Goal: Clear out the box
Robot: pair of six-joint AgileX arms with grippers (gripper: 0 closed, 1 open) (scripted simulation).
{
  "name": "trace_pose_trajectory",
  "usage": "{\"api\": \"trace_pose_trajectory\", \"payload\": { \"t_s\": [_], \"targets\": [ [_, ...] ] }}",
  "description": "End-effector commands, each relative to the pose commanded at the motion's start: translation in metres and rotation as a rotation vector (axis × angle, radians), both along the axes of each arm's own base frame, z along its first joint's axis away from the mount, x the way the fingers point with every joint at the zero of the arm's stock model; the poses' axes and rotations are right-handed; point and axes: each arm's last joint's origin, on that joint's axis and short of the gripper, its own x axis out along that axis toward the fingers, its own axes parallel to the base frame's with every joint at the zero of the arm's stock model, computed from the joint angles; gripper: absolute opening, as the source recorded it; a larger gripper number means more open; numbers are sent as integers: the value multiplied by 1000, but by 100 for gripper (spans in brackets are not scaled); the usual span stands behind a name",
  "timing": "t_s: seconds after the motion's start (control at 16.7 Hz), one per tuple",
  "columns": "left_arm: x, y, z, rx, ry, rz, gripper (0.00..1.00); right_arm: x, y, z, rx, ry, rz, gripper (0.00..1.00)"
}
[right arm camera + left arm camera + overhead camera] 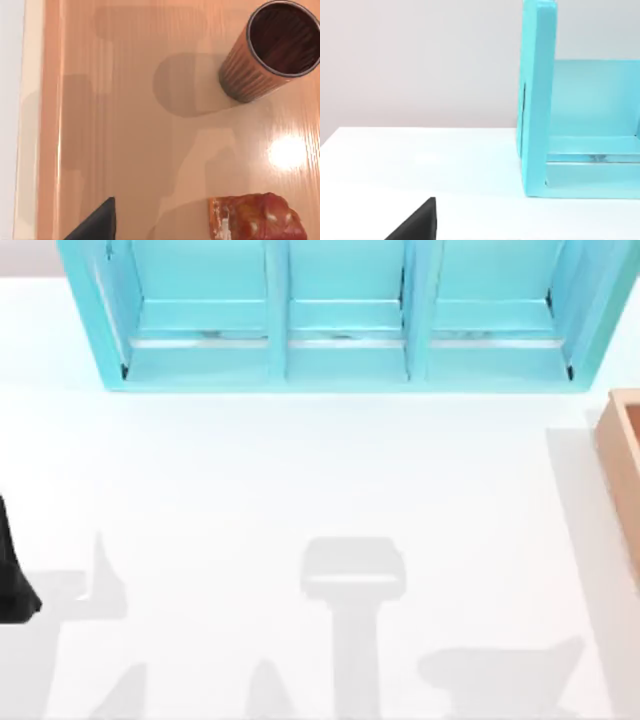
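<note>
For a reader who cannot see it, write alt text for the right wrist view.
Looking down into the box: an open brown can stands on its floor, and a red-orange packet lies apart from it. A dark part of the right tool shows at the edge.

Left arm (12,575) at the table's left edge, low.

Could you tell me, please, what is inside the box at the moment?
In the right wrist view, the box holds an upright, open brown cup and a reddish object on its floor, apart from each other. The reddish object is cut off by the picture's edge, so what it is stays unclear.
</note>
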Motion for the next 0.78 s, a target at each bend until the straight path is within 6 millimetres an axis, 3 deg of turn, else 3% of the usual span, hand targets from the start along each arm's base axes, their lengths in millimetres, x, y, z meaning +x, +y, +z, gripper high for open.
{"api": "trace_pose_trajectory", "payload": {
  "t_s": [0.24,0.48,0.78],
  "targets": [
    [0,0,0,0,0,0,100,38,-27,10,41,262,-39,100],
    [0,0,0,0,0,0,100,69,-48,2,102,487,-22,100],
    [0,0,0,0,0,0,100,80,-56,-8,147,613,-2,100]
  ]
}}
